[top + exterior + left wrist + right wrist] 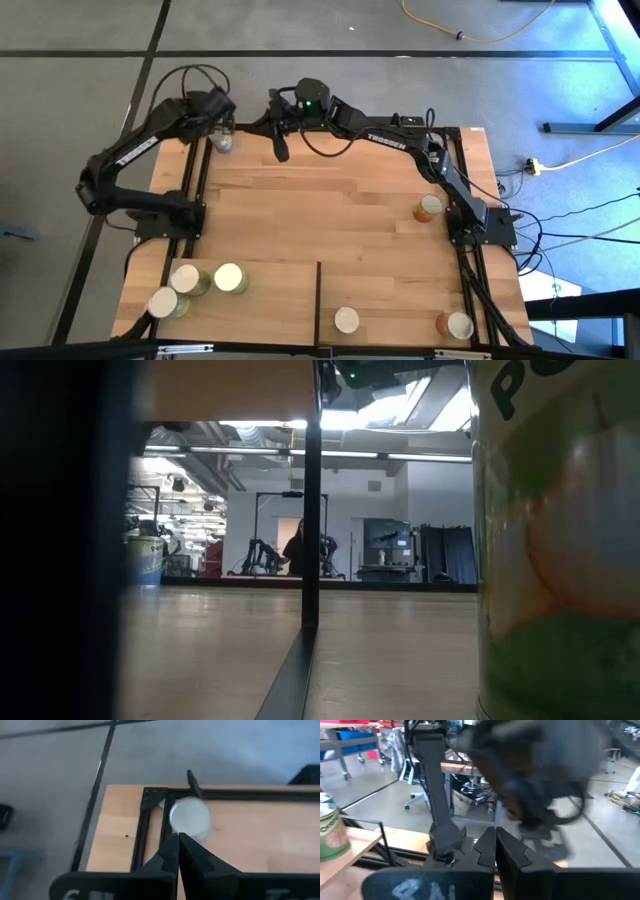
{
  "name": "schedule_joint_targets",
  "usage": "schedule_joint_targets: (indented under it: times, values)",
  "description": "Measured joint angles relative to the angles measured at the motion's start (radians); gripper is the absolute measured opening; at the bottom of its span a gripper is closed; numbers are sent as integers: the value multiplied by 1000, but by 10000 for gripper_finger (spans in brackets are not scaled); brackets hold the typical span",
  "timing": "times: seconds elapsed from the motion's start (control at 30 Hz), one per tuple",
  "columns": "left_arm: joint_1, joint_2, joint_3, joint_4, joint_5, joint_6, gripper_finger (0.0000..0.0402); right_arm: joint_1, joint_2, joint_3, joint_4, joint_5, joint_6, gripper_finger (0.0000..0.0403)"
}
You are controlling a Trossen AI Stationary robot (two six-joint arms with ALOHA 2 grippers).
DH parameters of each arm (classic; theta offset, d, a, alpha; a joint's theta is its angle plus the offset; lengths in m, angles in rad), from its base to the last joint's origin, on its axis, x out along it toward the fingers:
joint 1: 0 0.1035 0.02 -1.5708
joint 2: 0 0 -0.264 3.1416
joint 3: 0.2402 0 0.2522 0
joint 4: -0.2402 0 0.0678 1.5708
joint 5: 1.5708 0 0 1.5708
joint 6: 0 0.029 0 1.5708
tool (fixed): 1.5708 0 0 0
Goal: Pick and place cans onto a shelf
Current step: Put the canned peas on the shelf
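We see a yellow cable (470, 35) curling on the grey floor (80, 90) beyond the butcher-block table (330, 200), with a white plug (533, 166) and dark cables (590, 235) beside the table.

"TROSSEN" in white letters on both arms.

low view: near can (560, 540) cut off at right edge, label unreadable | left side blocked by dark blur | right wrist: other arm (535, 775) blurred
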Motion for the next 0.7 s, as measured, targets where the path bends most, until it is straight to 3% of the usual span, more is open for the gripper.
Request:
schedule_joint_targets:
  times: [0.1,0.23,0.3,0.53,0.7]
  values:
    - [66,36,0,121,81,53,0,0,0,0,-1,-17,0,10]
    - [149,75,0,356,370,220,0,0,0,0,-1,-19,-4,10]
    - [194,95,1,401,459,235,0,-3,0,0,-1,-23,-5,10]
    - [302,181,1,262,515,211,0,-20,0,0,-1,-78,-1,10]
    - [316,224,0,205,499,228,0,-31,0,0,8,-79,-3,10]
